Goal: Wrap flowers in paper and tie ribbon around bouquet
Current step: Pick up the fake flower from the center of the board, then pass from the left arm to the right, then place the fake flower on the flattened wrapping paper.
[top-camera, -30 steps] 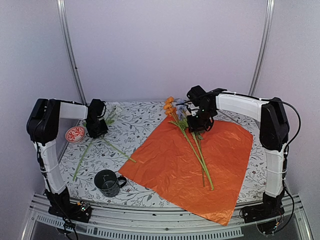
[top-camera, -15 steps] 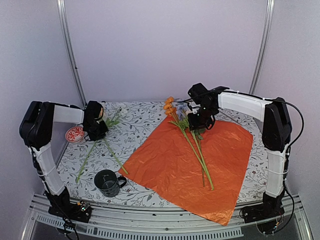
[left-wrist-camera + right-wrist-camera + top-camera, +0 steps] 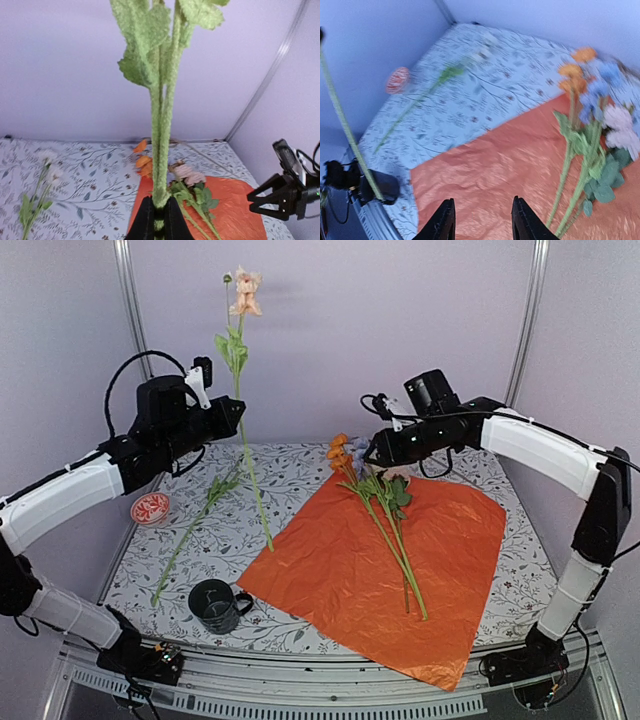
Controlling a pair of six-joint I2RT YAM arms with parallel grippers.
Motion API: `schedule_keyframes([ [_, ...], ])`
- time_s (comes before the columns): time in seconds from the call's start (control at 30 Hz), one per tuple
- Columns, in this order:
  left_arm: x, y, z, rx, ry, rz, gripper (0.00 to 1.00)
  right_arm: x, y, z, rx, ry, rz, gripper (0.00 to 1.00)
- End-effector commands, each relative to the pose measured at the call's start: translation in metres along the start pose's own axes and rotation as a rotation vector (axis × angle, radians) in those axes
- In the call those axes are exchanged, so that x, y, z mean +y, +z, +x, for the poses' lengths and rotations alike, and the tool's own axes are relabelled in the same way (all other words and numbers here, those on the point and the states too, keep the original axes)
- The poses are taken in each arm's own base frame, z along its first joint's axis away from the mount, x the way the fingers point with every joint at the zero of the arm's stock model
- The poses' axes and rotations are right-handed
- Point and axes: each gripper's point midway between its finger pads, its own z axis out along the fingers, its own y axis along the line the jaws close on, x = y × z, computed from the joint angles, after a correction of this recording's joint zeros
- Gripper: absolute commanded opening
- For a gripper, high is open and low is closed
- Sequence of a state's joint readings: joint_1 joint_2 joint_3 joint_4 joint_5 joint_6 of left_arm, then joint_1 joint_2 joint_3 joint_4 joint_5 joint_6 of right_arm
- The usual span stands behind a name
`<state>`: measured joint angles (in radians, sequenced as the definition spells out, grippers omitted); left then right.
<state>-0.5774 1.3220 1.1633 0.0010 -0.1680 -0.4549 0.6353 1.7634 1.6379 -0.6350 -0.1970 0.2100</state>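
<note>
The left gripper (image 3: 230, 415) has left the tablecloth (image 3: 290, 475) at the frame's left and now sits high in the upper left. It is newly clamped on a peach-headed flower (image 3: 251, 465), lifted upright with its stem tip near the paper (image 3: 330, 580). The right gripper (image 3: 372, 448) has risen off the flowers (image 3: 385, 515) at centre.

Pale lavender wall panels (image 3: 330, 330) evenly lit. Slanted silver metal poles (image 3: 139, 340) mounted at both sides. Table (image 3: 300, 672) covered by white leaf-printed tablecloth (image 3: 290, 480).
</note>
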Motion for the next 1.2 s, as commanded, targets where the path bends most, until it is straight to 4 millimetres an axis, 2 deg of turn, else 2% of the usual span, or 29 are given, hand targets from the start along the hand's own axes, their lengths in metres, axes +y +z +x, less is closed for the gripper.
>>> schedule_keyframes([
  [0.0,-0.114,-0.043,-0.019,-0.138,0.180,0.484,0.00,0.137,-0.121,-0.064,-0.463,-0.313,-0.611,0.43],
  [0.03,-0.140,-0.059,-0.014,-0.133,0.189,0.625,0.00,0.153,-0.143,-0.064,-0.530,-0.341,-0.711,0.45],
  [0.1,-0.176,-0.081,-0.006,-0.123,0.197,0.808,0.00,0.174,-0.179,-0.066,-0.640,-0.389,-0.841,0.51],
  [0.17,-0.203,-0.097,0.003,-0.109,0.200,0.933,0.00,0.190,-0.198,-0.071,-0.687,-0.402,-0.914,0.57],
  [0.3,-0.234,-0.110,0.016,-0.087,0.200,1.059,0.00,0.218,-0.201,-0.071,-0.685,-0.437,-0.984,0.68],
  [0.43,-0.246,-0.112,0.030,-0.060,0.202,1.108,0.00,0.224,-0.192,-0.075,-0.671,-0.406,-0.991,0.68],
  [0.47,-0.248,-0.111,0.034,-0.049,0.204,1.119,0.00,0.224,-0.190,-0.076,-0.666,-0.400,-0.992,0.65],
  [0.5,-0.249,-0.111,0.037,-0.040,0.203,1.126,0.00,0.224,-0.188,-0.075,-0.661,-0.393,-0.993,0.51],
  [0.57,-0.251,-0.110,0.042,-0.024,0.199,1.131,0.00,0.223,-0.190,-0.075,-0.665,-0.384,-0.987,0.14],
  [0.6,-0.250,-0.109,0.043,-0.019,0.196,1.128,0.00,0.222,-0.191,-0.075,-0.668,-0.378,-0.981,0.02],
  [0.7,-0.245,-0.107,0.042,-0.022,0.190,1.097,0.00,0.213,-0.193,-0.080,-0.698,-0.334,-0.920,0.00],
  [0.73,-0.241,-0.103,0.041,-0.024,0.184,1.059,0.07,0.208,-0.193,-0.084,-0.706,-0.307,-0.886,0.00],
  [0.8,-0.227,-0.084,0.040,-0.019,0.168,0.932,0.60,0.191,-0.184,-0.093,-0.688,-0.242,-0.799,0.00],
  [0.83,-0.219,-0.074,0.038,-0.014,0.160,0.868,0.70,0.179,-0.173,-0.095,-0.653,-0.194,-0.740,0.00],
  [0.87,-0.209,-0.063,0.040,0.008,0.154,0.805,0.76,0.168,-0.168,-0.101,-0.647,-0.158,-0.685,0.00],
  [0.97,-0.166,-0.030,0.039,0.054,0.128,0.576,0.81,0.116,-0.129,-0.100,-0.522,-0.023,-0.413,0.00],
  [1.03,-0.126,-0.009,0.038,0.085,0.092,0.391,0.81,0.072,-0.101,-0.093,-0.436,0.044,-0.181,0.00],
  [1.1,-0.080,0.009,0.039,0.127,0.056,0.202,0.81,0.031,-0.073,-0.075,-0.312,0.079,0.011,0.00],
  [1.17,-0.030,0.020,0.051,0.212,0.030,0.002,0.81,-0.003,-0.041,-0.048,-0.159,0.111,0.130,0.00],
])
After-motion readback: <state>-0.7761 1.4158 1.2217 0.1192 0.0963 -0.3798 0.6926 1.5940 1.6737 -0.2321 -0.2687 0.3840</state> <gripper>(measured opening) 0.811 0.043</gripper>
